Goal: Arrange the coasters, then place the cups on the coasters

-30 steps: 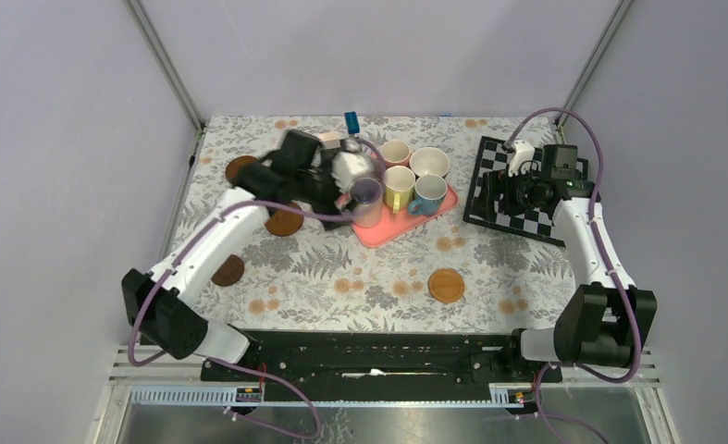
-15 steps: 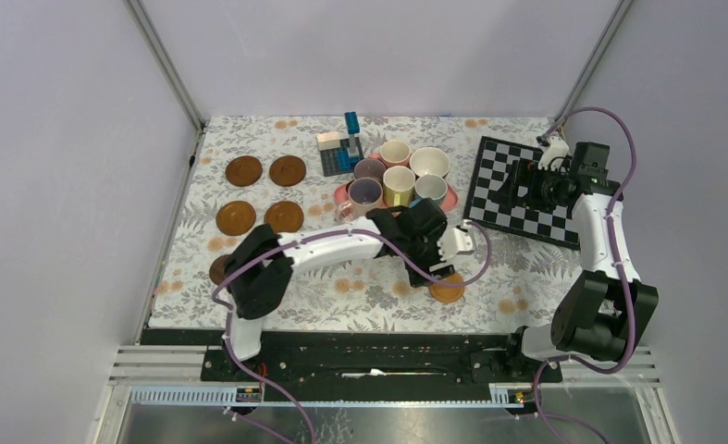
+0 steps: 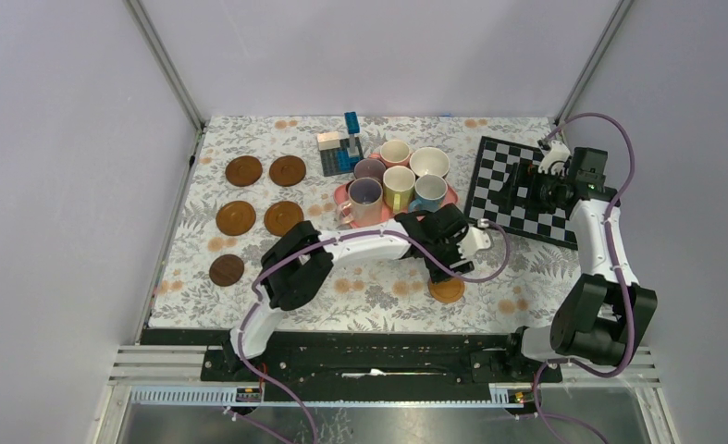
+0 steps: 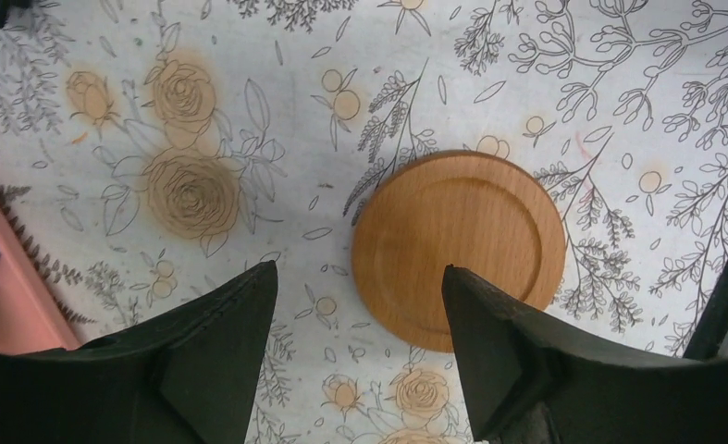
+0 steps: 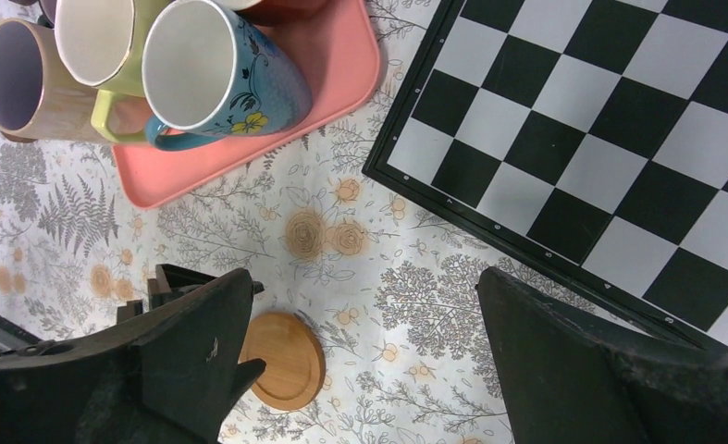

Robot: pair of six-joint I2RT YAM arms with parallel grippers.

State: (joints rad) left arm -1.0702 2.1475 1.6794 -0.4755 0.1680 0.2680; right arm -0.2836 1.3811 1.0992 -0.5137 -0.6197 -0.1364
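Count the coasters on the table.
6. Four flat round brown coasters form a square at far left; a dark brown coaster lies nearer; an orange-brown ringed coaster sits below the left tool. None looks hidden.

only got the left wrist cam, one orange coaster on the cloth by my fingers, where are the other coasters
Observer: Five coasters lie far to your left, four in a square and a darker one nearer you.
Operator: any cups on them
Observer: None. All six cups stand on the pink tray.
Operator: and the right arm
Observer: The right fingers are open and hold nothing, up by the chessboard.
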